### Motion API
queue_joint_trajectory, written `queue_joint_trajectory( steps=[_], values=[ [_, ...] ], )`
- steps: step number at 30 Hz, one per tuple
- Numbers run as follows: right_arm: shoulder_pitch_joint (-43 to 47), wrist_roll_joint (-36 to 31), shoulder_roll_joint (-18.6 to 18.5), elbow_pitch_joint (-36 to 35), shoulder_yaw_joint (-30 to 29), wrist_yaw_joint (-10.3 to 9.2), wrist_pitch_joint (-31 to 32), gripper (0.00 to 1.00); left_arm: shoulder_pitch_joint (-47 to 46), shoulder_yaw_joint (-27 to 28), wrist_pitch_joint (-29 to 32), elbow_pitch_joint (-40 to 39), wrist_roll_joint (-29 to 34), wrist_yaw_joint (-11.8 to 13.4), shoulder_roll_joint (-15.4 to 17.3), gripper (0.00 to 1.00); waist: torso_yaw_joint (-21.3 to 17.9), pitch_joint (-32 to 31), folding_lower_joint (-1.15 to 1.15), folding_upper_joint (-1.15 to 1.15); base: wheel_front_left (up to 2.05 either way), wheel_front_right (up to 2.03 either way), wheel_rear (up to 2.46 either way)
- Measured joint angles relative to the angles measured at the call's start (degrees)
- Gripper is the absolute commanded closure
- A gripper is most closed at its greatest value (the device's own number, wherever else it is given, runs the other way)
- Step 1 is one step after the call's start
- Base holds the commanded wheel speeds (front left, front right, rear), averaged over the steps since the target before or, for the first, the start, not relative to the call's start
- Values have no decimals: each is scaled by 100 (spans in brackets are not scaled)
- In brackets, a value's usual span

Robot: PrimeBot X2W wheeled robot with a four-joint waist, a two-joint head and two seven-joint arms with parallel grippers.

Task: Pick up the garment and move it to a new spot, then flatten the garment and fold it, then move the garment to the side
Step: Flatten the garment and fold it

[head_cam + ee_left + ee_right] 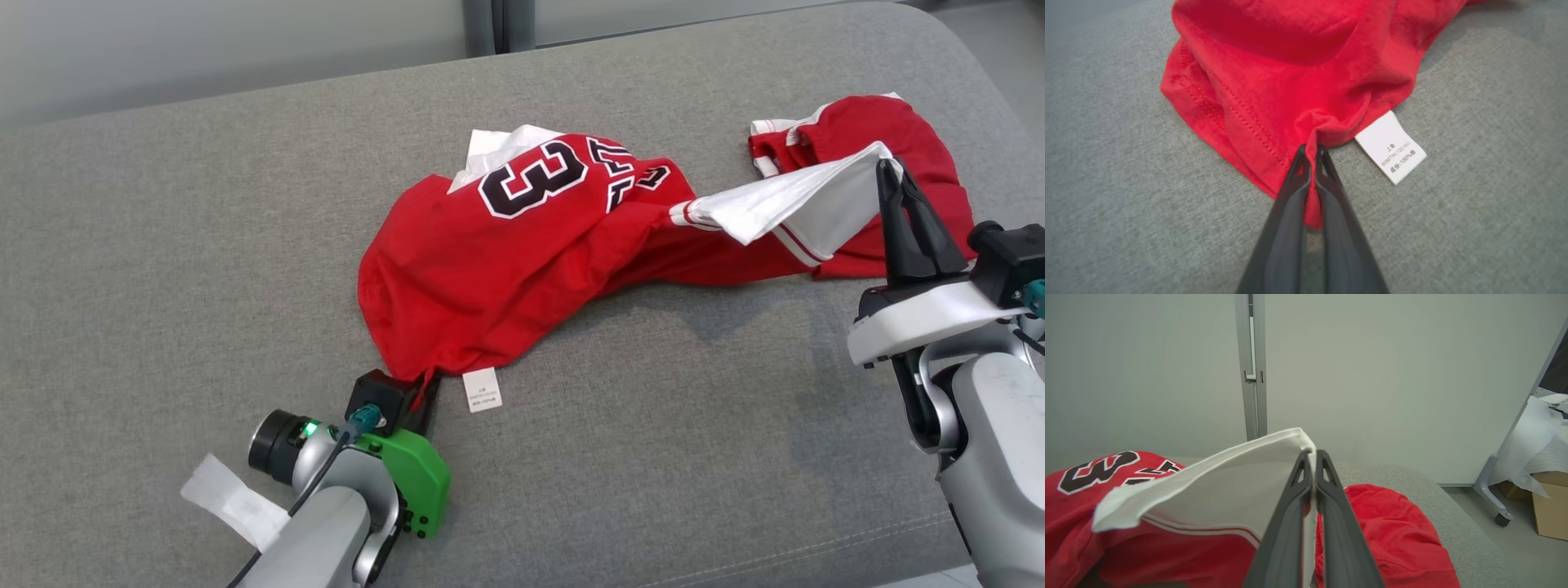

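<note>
- The left gripper (1310, 150) is clamped on a small bunch of red cloth at the stitched hem; a tongue of fabric shows between its two dark fingers.
- That pinch sits low, right at the grey cushion (204, 245), with the white care label (1391, 147) lying flat just beside the fingertips.
- The right gripper (1310, 454) is also closed. It holds the folded white edge of the cloth between its tips and carries it clear of the cushion.
- From that raised hold a band of white lining (784, 204) hangs across to a twisted neck in the middle of the cloth.
- The garment (506, 269), a red jersey, lies crumpled across the middle and right of the cushion. Its number 3 (531, 178) faces up on the left lump, and a second red heap lies behind the right gripper.
- The step in hand looks like the pick-up: both holds are taken, one low and one lifted, and most of the cloth rests on the cushion.
- Flattening and folding are not begun, judging from the twist and the bunched heaps.
- The next move calls for raising both arms together and drawing them apart, so the twist can unwind as the cloth leaves the cushion.
- The left hold is thin and close to the hem corner, so a sharp pull could slip it free; a slow, even lift seems safer.
</note>
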Motion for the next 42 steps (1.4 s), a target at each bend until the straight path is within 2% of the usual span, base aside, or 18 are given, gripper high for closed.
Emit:
queue_joint_trajectory(
  steps=[8, 15, 20, 22, 25, 28, 31, 35, 38, 41, 42],
  values=[
    [2, 51, -41, -142, -145, -5, -8, 100, -313, 401, -312, -236, 11, 46, 290, 100, 174, -116, 0, 0, 0, 0, 0],
    [-41, 92, -168, -817, -427, -2, -15, 100, -602, 1135, -396, -1146, -20, 55, 502, 100, 322, -360, 0, 0, 0, 0, 0],
    [-96, 79, -197, -1603, -735, 1, -20, 100, -667, 2129, -387, -2610, -327, 56, 453, 100, 384, -586, 0, 0, 0, 0, 0],
    [-221, 71, -256, -2191, -884, 7, -34, 100, -817, 2590, -389, -3486, -349, 56, 509, 100, 401, -721, 0, 0, 0, 0, 0],
    [-366, -41, -448, -2800, -1091, 13, -42, 100, -1042, 2743, -396, -4216, -192, 43, 631, 100, 406, -823, 0, 0, 0, 0, 0],
    [-578, -33, -572, -3223, -1232, 75, -64, 100, -1297, 2736, -399, -4611, -98, -37, 767, 100, 406, -850, 0, 0, 0, 0, 0],
    [-622, 190, -590, -3165, -1166, 196, -47, 100, -1363, 2540, -410, -4533, -96, -125, 985, 100, 402, -788, 0, 0, 0, 0, 0],
    [-623, 697, -510, -2679, -829, 435, 479, 100, -1362, 2371, 186, -4032, -352, -208, 1042, 100, 403, -645, 0, 0, 0, 0, 0],
    [-734, 717, -522, -2114, -430, 659, 898, 100, -1374, 2257, 614, -3526, -421, -249, 1121, 100, 409, -489, 0, 0, 0, 0, 0],
    [-1547, 665, -475, -1582, -121, 757, 1162, 100, -1661, 2318, 806, -3040, -350, -279, 1302, 100, 417, -305, 0, 0, 0, 0, 0],
    [-1989, 535, -450, -1548, -148, 726, 1147, 100, -1898, 2419, 797, -2962, -274, -279, 1374, 100, 418, -247, 0, 0, 0, 0, 0]
  ],
)
